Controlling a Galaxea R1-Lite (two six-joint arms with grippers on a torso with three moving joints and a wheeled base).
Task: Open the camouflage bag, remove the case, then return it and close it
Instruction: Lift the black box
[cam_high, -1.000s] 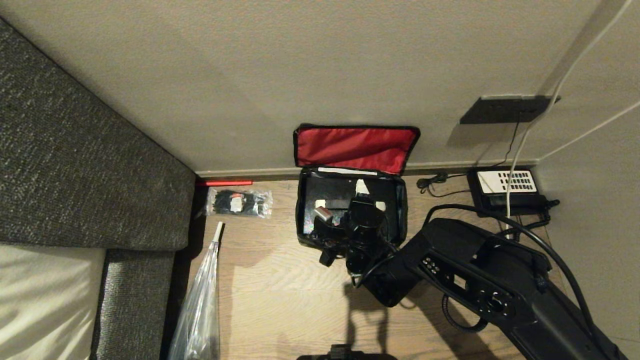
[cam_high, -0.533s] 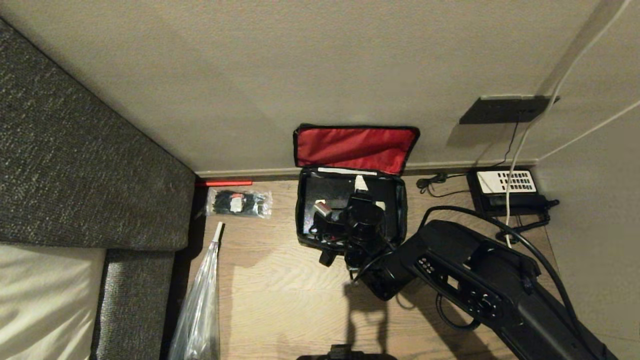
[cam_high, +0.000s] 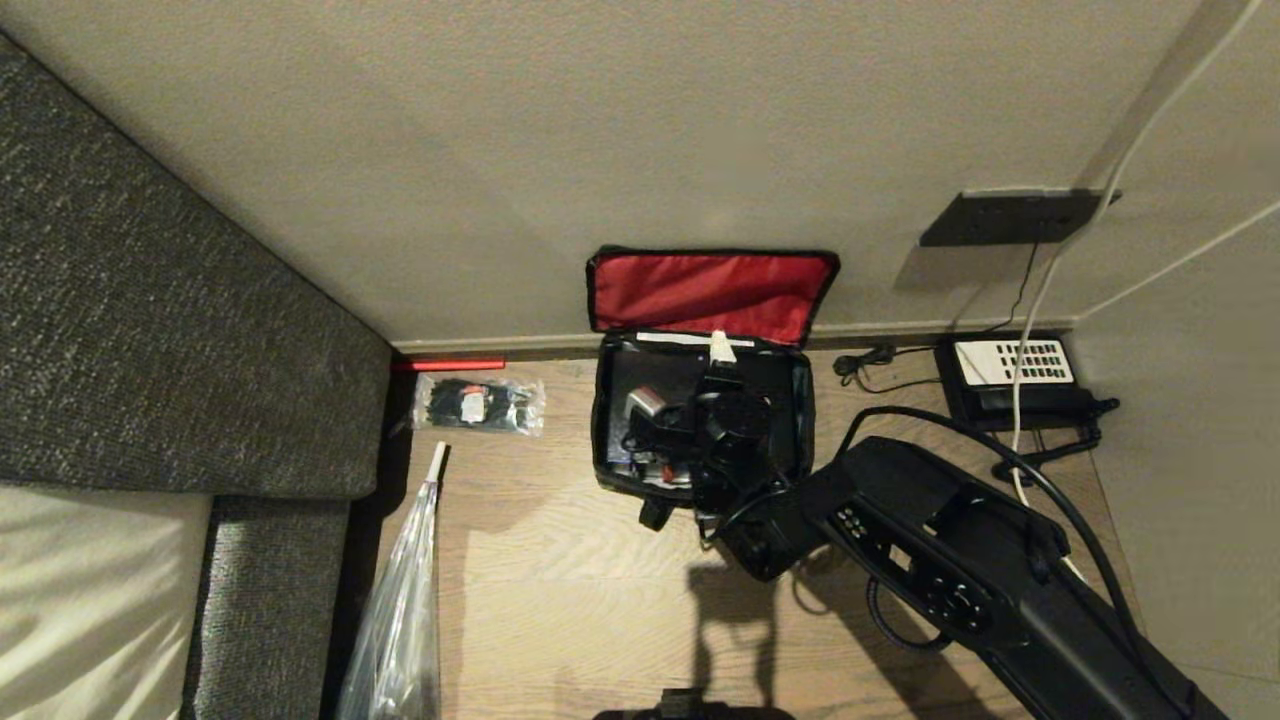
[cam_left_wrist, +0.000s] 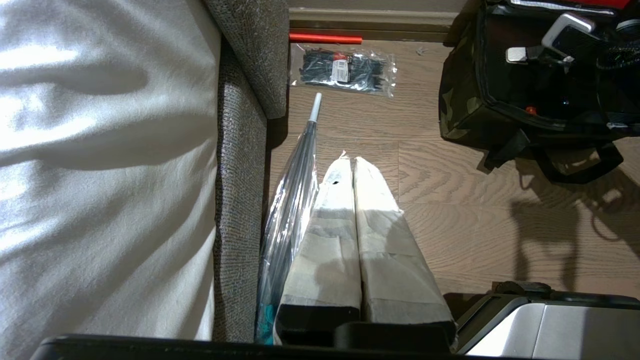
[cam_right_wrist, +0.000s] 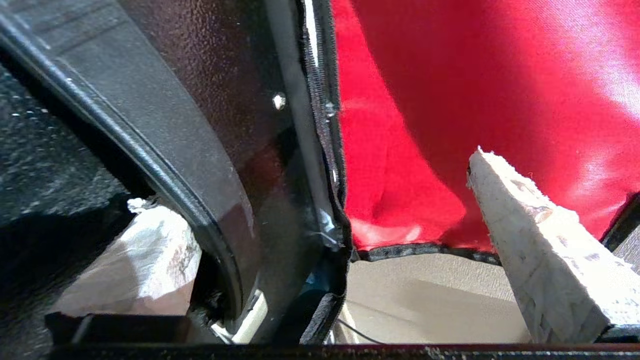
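The camouflage bag (cam_high: 612, 470) stands open on the floor against the wall, its red lid lining (cam_high: 712, 295) leaning back. The black case (cam_high: 650, 378) lies inside it. My right gripper (cam_high: 716, 372) reaches into the bag near its back edge, open. In the right wrist view one white finger (cam_right_wrist: 530, 240) is over the red lining and the other (cam_right_wrist: 150, 250) sits behind the case's curved black bar (cam_right_wrist: 150, 165); the bag's back rim (cam_right_wrist: 325, 150) lies between them. My left gripper (cam_left_wrist: 350, 165) hangs parked over the floor beside the sofa, shut and empty.
A grey sofa (cam_high: 150, 330) fills the left. A packet of black cable ties (cam_high: 478, 405), a red rod (cam_high: 447, 366) and a plastic-wrapped umbrella (cam_high: 400, 600) lie between sofa and bag. A telephone (cam_high: 1010, 375) with cables sits right of the bag.
My right gripper has pushed further into the bag toward the wall, its white fingertip now at the bag's back rim. The bag and the left arm have not moved.
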